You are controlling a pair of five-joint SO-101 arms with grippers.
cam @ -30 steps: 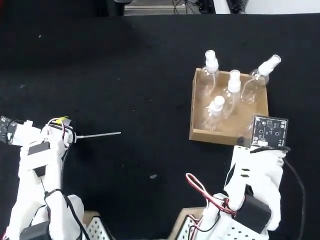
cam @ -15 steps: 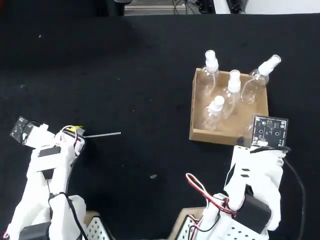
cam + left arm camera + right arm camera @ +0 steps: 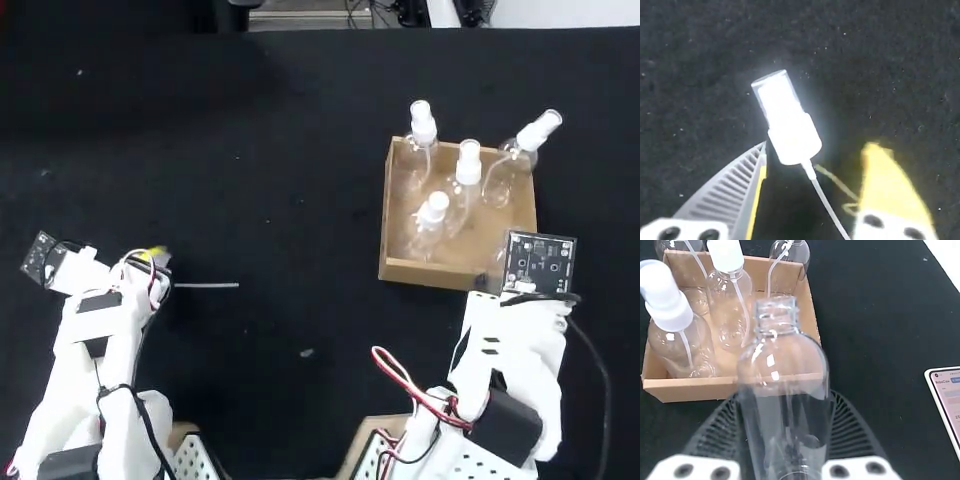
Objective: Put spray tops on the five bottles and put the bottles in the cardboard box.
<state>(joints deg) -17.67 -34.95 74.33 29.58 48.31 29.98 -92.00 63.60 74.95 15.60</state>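
Observation:
A white spray top [image 3: 787,125] lies on the black cloth, and its thin tube [image 3: 205,286] runs back between the spread jaws of my left gripper [image 3: 817,150]. That gripper [image 3: 155,268] is open at the table's left side. My right gripper [image 3: 785,405] is shut on a clear bottle [image 3: 782,370] with a bare neck, held upright just in front of the cardboard box [image 3: 730,385]. In the box [image 3: 400,265] at the right stand several clear bottles with white spray tops, such as one [image 3: 433,215] near the front wall.
Bare black cloth covers the table's middle and far side. A flat white device [image 3: 947,400] lies on the cloth beside the right gripper. The arm bases stand at the front edge.
My left arm swung and drew back a little. The spray top's tube dropped slightly toward the front edge and now lies flat. The right arm and its bottle have not moved.

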